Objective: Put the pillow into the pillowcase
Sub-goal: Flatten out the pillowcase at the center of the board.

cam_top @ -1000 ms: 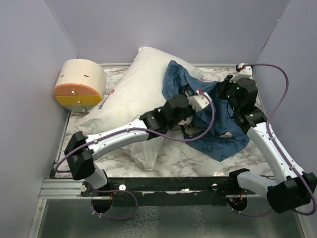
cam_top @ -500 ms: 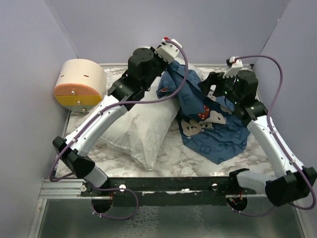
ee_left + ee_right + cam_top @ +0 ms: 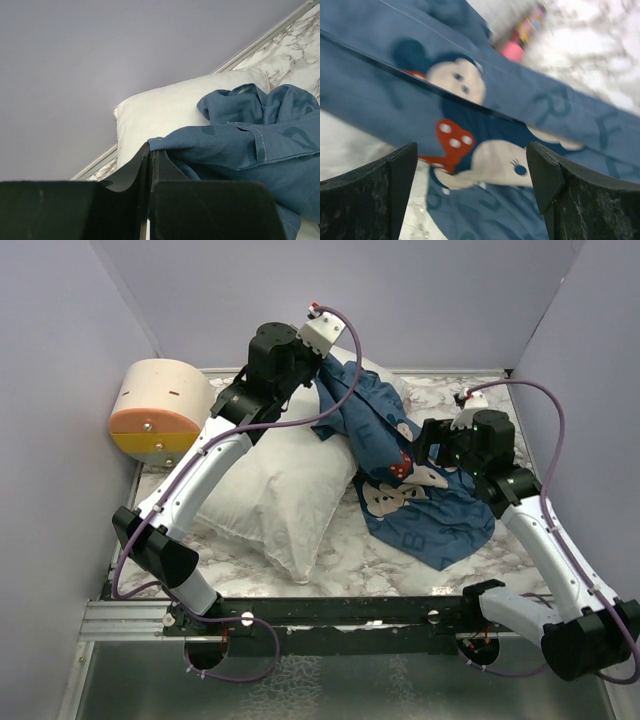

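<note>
The white pillow [image 3: 280, 480] lies slanted across the marble table, part of its right side under the pillowcase [image 3: 420, 510]. That dark blue, mouse-printed pillowcase hangs from a raised point at the back and spreads down to the right. My left gripper [image 3: 322, 372] is high at the back, shut on the pillowcase's edge [image 3: 165, 145], with the pillow [image 3: 165, 107] behind it. My right gripper [image 3: 428, 445] hovers over the cloth, open; between its fingers [image 3: 395, 175] I see only the printed pillowcase [image 3: 485, 125] below, untouched.
A round beige and orange container [image 3: 160, 410] stands at the back left against the purple wall. Bare marble table [image 3: 370, 560] shows in front of the pillow. A metal rail [image 3: 330, 612] runs along the near edge.
My left arm swung from mid-table up and back, lifting the pillowcase's edge off the pillow. My right gripper opened, let go of the cloth and dropped slightly toward the front.
</note>
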Controlling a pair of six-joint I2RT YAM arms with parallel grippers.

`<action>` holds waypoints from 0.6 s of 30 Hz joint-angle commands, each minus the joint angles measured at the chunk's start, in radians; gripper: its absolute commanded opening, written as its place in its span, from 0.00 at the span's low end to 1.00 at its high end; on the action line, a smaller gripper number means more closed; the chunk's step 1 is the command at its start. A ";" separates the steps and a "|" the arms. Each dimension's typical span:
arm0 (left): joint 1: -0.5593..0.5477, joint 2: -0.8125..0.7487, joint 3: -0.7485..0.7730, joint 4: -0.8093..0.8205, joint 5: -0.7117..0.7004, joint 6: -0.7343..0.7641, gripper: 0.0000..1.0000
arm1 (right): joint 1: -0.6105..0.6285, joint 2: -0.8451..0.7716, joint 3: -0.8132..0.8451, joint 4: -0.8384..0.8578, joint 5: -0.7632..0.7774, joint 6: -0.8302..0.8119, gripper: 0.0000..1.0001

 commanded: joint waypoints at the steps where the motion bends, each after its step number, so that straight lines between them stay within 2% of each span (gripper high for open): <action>1: 0.028 -0.046 0.023 0.031 0.041 -0.022 0.00 | -0.002 0.047 -0.030 -0.060 0.240 0.020 0.88; 7: 0.059 -0.066 0.005 0.064 0.086 -0.044 0.00 | -0.002 0.088 -0.169 -0.018 0.432 0.067 0.87; 11: 0.065 -0.069 0.004 0.065 0.112 -0.049 0.00 | -0.004 0.157 -0.153 0.031 0.547 0.068 0.87; 15: 0.078 -0.086 -0.006 0.070 0.125 -0.056 0.00 | -0.010 0.300 -0.113 0.056 0.649 0.027 0.87; 18: 0.089 -0.097 -0.014 0.073 0.141 -0.066 0.00 | -0.015 0.369 -0.095 0.116 0.686 -0.014 0.88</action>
